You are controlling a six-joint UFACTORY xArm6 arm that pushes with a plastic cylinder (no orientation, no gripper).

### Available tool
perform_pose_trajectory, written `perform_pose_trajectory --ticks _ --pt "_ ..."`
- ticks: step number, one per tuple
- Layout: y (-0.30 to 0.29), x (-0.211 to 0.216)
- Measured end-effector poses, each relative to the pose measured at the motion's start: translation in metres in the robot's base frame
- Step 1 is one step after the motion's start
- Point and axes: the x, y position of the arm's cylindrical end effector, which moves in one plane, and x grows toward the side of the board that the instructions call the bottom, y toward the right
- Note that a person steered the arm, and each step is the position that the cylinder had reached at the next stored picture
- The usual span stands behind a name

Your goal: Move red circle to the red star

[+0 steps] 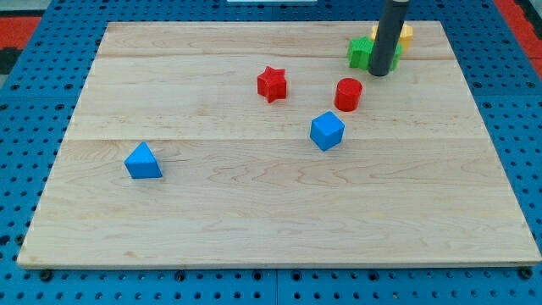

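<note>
The red circle point(348, 94) is a short red cylinder on the wooden board, right of centre in the upper half. The red star point(272, 83) lies to its left, about a block's width of bare board between them. My tip point(379, 73) is the lower end of the dark rod coming down from the view's top. It stands up and to the right of the red circle, a small gap apart, and it is in front of a green block point(362, 52).
A yellow block point(405, 36) sits behind the rod, partly hidden, near the board's top edge. A blue cube-like block point(327, 130) lies just below the red circle. A blue triangular block point(142, 161) lies at the left. The wooden board point(254, 212) rests on a blue pegboard.
</note>
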Motion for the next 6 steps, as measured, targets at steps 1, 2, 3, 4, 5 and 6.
perform_pose_trajectory --ticks 1,2,3,4,5,6 --pt "0.01 0.025" --pt "0.02 0.048" --pt "0.002 0.051" --pt "-0.04 0.051" --pt "-0.072 0.043" --pt "-0.105 0.031"
